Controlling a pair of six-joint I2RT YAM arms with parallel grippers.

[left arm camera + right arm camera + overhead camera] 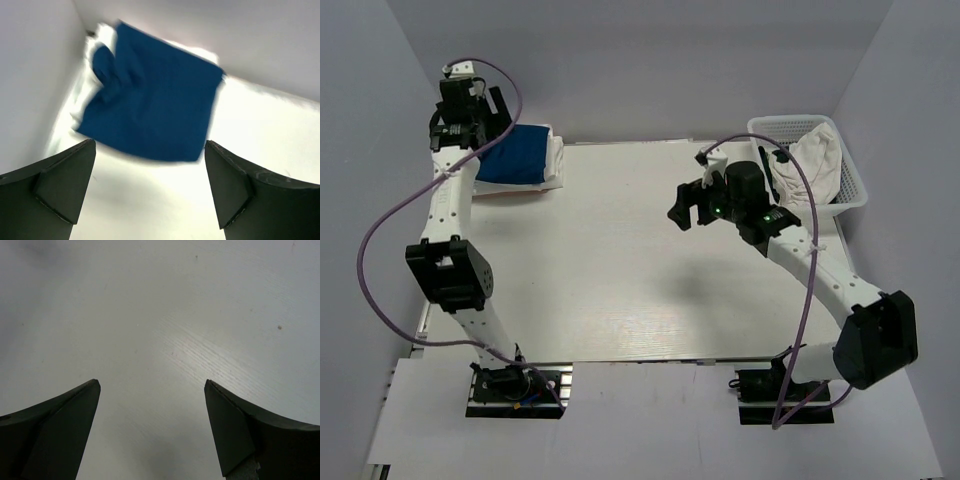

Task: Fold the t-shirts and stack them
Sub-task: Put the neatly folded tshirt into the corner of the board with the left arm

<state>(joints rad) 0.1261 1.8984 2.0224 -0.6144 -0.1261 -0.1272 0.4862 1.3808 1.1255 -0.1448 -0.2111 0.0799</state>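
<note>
Right gripper [150, 385]: jaws spread, nothing between them, above the middle of the table [620, 290]. Left gripper [150, 147]: jaws spread, holding nothing, above the folded navy t-shirt [518, 155]. This lies on folded white t-shirts [556, 158] at the far left corner. Another white t-shirt [817, 150] lies crumpled in the basket [857, 190], far right.

We take this for a robotics lab cell: a white counter [620, 290] boxed in by plain white panels [640, 70], a left arm [455, 270] and right arm [820, 275] bolted on base plates [548, 395] at its near edge, purple cables [361, 258] looping loose.
</note>
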